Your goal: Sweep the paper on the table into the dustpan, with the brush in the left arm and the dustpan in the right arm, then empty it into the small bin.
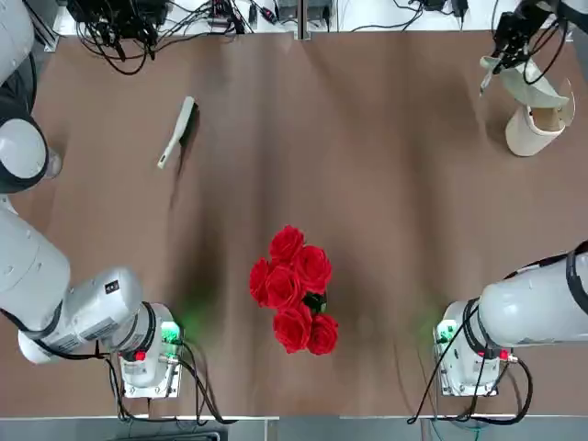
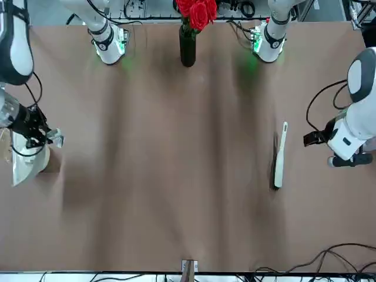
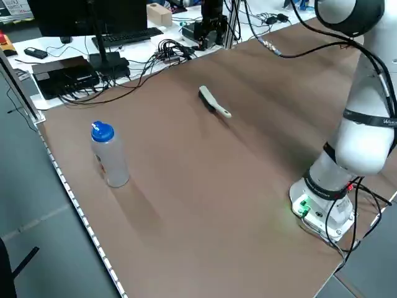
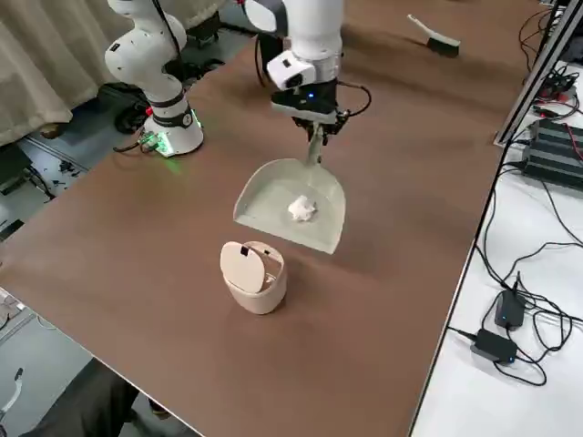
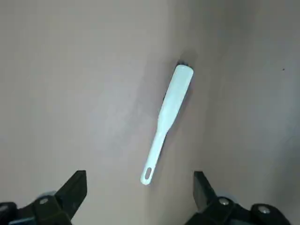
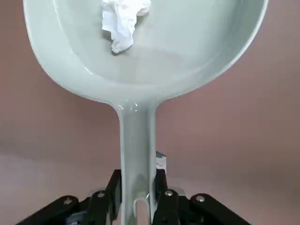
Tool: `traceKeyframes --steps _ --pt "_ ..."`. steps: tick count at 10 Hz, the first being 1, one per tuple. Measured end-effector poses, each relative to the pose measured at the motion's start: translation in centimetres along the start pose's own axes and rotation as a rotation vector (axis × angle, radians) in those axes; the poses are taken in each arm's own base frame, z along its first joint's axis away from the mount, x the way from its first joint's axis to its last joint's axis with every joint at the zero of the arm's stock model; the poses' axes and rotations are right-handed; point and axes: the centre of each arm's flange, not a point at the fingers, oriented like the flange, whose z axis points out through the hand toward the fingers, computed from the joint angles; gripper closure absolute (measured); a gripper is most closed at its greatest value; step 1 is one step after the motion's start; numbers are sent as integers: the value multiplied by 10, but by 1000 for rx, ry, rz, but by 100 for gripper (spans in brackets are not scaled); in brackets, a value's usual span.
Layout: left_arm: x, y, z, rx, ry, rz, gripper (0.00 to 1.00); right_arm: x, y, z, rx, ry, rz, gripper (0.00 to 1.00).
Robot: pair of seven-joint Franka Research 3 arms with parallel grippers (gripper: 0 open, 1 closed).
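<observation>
Brown table [image 1: 386, 184], brush [image 1: 176, 132] lying, paper [image 4: 301, 208] in dustpan [image 4: 273, 196]

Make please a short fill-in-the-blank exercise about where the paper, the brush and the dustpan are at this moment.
1. The paper lies inside the ____.
2. The brush lies on the table, held by ____ gripper.
3. The right gripper has its fingers shut on the dustpan's ____.
4. The dustpan is held next to the small ____.

Missing words: dustpan; neither; handle; bin
</observation>
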Motion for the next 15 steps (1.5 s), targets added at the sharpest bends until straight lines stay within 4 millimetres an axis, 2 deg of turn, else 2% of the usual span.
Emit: traceKeyframes --steps 1,3,6,8,9,12,15 --pt "-5 -3 -14 11 -9 -8 0 8 9 -4 7 -6 19 67" --pt "-14 -8 -46 45 -19 -33 0 11 17 -4 15 -18 36 67" --pt "-31 -3 -69 50 -31 -40 0 10 22 13 5 -39 47 67" --pt "-43 -9 -90 55 0 -59 0 13 24 15 5 -54 52 67" --pt "-51 -11 -104 45 20 -64 0 19 28 15 2 -77 48 67" --pt "-69 -7 -131 -44 40 -47 0 62 52 12 6 -166 48 67" --pt "-76 -8 -142 -47 32 17 0 73 64 6 1 -199 58 67"
